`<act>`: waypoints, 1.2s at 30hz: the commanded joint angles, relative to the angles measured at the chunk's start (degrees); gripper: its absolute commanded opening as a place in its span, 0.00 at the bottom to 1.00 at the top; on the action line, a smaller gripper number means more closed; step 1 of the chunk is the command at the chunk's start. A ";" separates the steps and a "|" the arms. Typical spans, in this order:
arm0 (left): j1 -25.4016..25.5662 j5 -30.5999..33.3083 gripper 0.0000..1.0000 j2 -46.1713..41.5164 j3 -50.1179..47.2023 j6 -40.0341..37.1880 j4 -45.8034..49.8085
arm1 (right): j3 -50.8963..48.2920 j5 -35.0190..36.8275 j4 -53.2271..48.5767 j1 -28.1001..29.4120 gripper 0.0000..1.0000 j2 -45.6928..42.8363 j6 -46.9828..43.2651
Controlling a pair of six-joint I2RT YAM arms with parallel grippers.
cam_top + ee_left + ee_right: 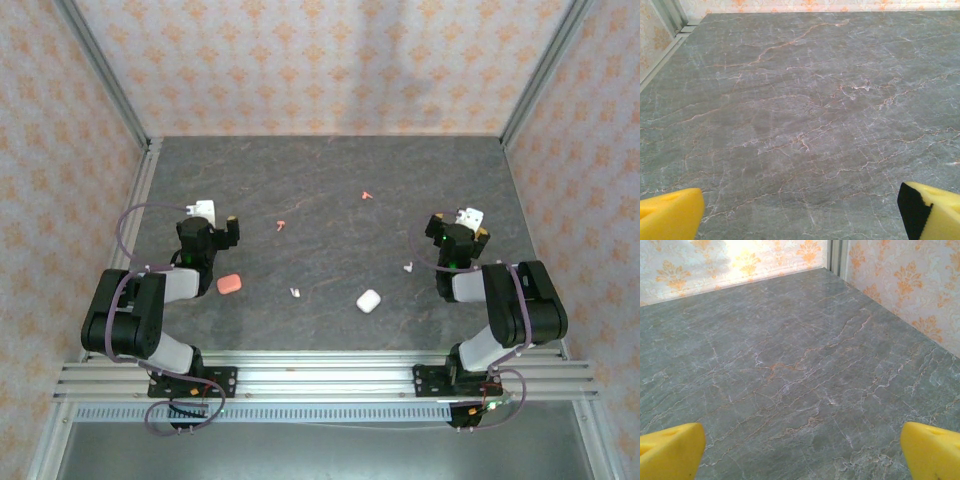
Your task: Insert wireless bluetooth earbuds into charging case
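- yellow-padded left gripper [800, 220] and right gripper [802, 452]: wide, empty
- two tiny pink-red stemmed earbuds [281, 225]: centre, upper; two white earbuds [295, 293]: centre, lower
- pink pebble case [230, 284] centre-left, white pebble case [368, 301] lower centre

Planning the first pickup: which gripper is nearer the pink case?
Left. The left gripper sits just beyond the pink case; the right gripper is far off to its right.
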State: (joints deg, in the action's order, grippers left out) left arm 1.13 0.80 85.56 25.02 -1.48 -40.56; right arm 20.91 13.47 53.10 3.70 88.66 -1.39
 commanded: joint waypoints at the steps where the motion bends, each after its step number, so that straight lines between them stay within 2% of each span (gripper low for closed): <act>1: 0.28 0.25 1.00 0.19 -0.41 0.51 -1.63 | 0.45 -0.03 -0.28 -0.10 0.99 0.28 0.07; 15: 0.30 0.49 1.00 0.07 -0.37 0.45 -1.67 | 0.48 -0.12 -0.26 -0.06 0.99 0.28 0.11; 18: 0.37 2.75 1.00 -2.06 1.35 1.29 2.89 | 0.29 -0.11 0.00 -0.10 0.99 0.04 0.15; 20: 0.36 6.47 1.00 -5.10 3.13 2.56 8.82 | -0.85 0.08 2.05 -0.10 0.99 -0.34 0.24; 24: 0.35 11.63 1.00 -11.32 5.04 2.99 18.06 | -2.26 -3.52 0.52 -0.10 0.99 -5.16 -1.29; 27: 0.34 15.29 1.00 -16.57 6.28 5.76 23.68 | -0.01 -4.78 -9.84 0.06 0.99 -11.99 -1.85; 30: 0.26 18.63 1.00 -19.99 11.23 10.91 35.67 | 7.69 -6.15 -30.81 0.16 1.00 -19.50 3.13; 32: 0.28 18.83 1.00 -20.98 15.85 13.68 45.04 | 14.82 -12.38 -44.35 0.53 0.98 -20.54 4.65; 34: 0.28 15.44 1.00 -21.72 20.33 16.02 53.23 | 22.20 -17.34 -56.92 1.70 0.98 -21.28 4.38; 36: 0.28 8.04 1.00 -22.31 23.77 16.99 59.43 | 29.94 -19.77 -69.23 4.22 0.98 -18.08 2.26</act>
State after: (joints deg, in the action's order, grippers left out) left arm 1.13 14.04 64.71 44.45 10.83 3.09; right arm 44.21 1.06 8.84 5.39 68.79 1.13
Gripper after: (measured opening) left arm 0.992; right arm 0.978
